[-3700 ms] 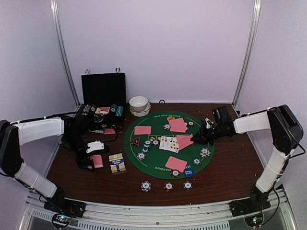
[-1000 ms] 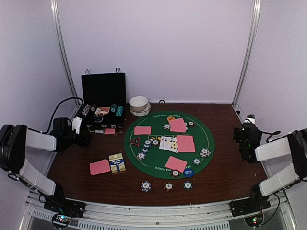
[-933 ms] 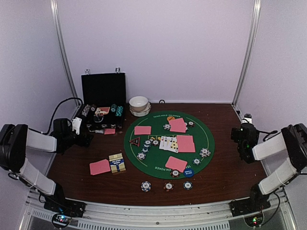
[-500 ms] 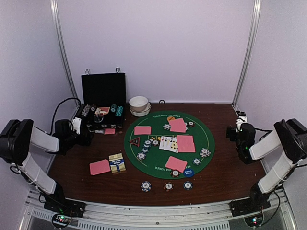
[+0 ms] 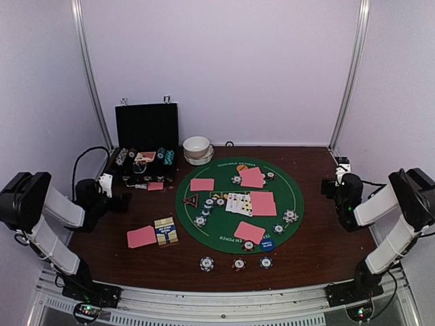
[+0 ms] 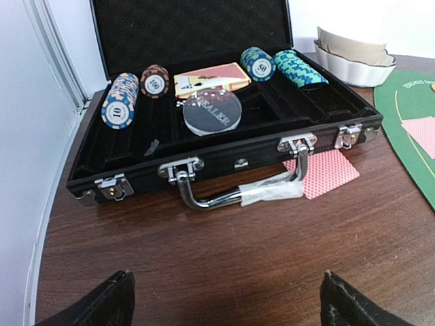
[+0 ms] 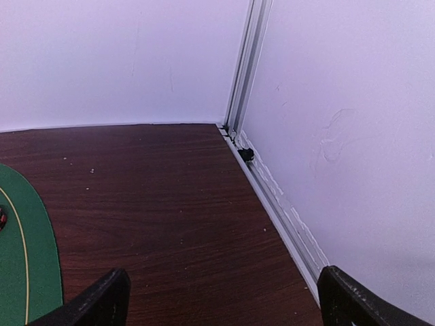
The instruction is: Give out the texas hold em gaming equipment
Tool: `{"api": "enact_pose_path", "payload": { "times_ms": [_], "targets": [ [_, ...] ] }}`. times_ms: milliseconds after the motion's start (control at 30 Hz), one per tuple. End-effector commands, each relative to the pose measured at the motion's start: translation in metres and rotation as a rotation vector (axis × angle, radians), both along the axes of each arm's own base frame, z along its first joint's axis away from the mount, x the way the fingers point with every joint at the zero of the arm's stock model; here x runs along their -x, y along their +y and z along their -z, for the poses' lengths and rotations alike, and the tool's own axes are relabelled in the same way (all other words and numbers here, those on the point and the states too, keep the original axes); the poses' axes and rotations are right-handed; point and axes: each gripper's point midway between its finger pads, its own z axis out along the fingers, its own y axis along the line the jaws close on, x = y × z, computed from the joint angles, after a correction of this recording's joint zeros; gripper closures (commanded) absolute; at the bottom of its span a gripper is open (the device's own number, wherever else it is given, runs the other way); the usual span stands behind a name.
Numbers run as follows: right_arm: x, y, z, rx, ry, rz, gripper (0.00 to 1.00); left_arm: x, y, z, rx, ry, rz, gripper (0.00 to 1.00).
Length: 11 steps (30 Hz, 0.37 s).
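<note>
Over at 9 o'clock on the worktop (image 5: 326, 231), the left fingers (image 6: 102, 305) are spread wide and empty, facing the open chip case (image 6: 224, 156); right fingers (image 7: 102, 299) same deal at 3 o'clock, clear of the green mat (image 5: 285, 187). Pink-backed cards (image 5: 202, 184) sit around the mat's rim, one pile per seat I'd guess, face-up cards (image 5: 238, 202) in the middle, three chips (image 5: 238, 263) lined up at 6 o'clock. Looks pretty much dealt.

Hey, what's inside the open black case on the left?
A blue chip stack, a brown chip stack, teal chip stacks, a card box and a clear dealer button. The case front wall hides the nearest strip inside.
</note>
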Motion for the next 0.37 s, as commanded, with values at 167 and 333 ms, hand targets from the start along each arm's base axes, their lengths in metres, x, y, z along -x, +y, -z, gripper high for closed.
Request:
{"api": "enact_pose_path", "payload": {
  "times_ms": [167,333],
  "targets": [
    [-0.0048,-0.0006,-0.0056,-0.002,-0.016,-0.003,0.01,-0.0118,0.0022,-0.0226,0.005,-0.088,-0.011,0.02],
    [-0.0042,-0.0016,-0.0069,-0.006,-0.023,-0.003,0.01,-0.0118,0.0022,-0.0227,0.005,-0.087,-0.011,0.02]
  ]
}}
